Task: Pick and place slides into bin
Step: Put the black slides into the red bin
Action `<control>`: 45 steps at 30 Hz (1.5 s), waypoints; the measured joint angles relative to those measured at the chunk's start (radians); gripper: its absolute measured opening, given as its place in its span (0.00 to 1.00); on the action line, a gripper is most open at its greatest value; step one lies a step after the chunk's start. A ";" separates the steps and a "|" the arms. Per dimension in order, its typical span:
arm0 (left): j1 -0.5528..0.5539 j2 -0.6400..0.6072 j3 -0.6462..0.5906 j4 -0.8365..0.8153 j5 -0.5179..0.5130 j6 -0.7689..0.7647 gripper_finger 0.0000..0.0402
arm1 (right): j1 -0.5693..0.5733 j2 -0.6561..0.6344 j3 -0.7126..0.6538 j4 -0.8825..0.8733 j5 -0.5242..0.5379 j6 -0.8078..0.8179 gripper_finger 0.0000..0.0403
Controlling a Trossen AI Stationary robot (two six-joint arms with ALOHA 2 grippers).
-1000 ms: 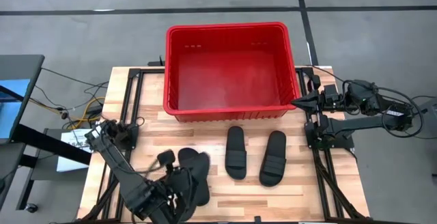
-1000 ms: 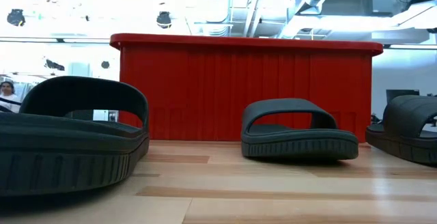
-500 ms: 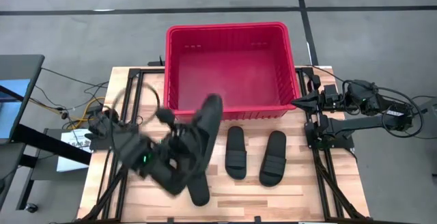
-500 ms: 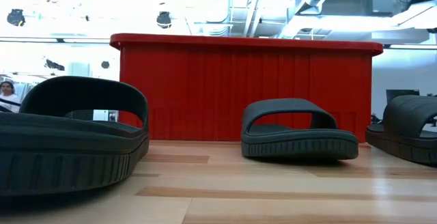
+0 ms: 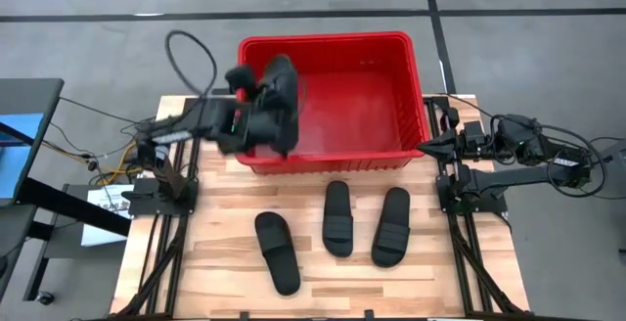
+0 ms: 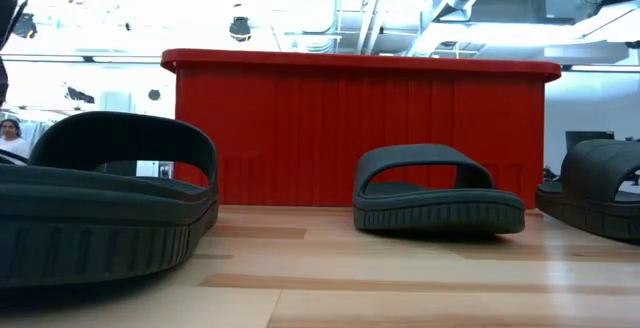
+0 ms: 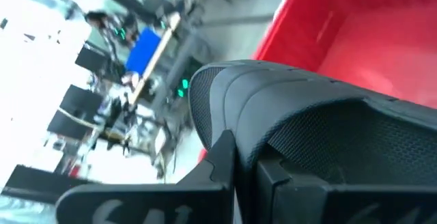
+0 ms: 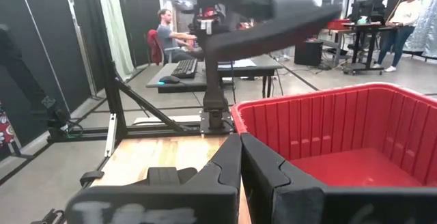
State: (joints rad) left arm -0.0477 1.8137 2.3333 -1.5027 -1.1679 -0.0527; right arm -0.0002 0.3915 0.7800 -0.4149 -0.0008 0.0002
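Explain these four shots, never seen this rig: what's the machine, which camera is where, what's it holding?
Two dark robot arms at a wooden table. One shot looks straight down, one sits at tabletop level, and one camera rides on each wrist. The left claw is shut on a black slide, carried over the left edge of the red bin; the left wrist camera shows that slide close up. Three more slides lie on the table in front of the bin. The right claw, shut and empty, waits by the bin's right corner.

The left hand has carried one slide over the bin.
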 joint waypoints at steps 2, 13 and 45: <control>0.084 0.004 0.000 0.059 0.095 0.093 0.01 | 0.000 0.000 0.000 0.000 0.000 0.000 0.00; 0.474 0.020 -0.033 0.361 0.499 0.522 0.00 | 0.000 0.000 0.000 0.000 0.000 0.000 0.00; 0.617 0.348 -0.033 0.129 0.603 0.466 0.00 | 0.000 0.000 0.000 0.000 0.001 0.000 0.00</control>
State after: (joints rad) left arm 0.5689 2.1621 2.3001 -1.3739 -0.5653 0.4130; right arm -0.0006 0.3912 0.7801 -0.4149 -0.0002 0.0002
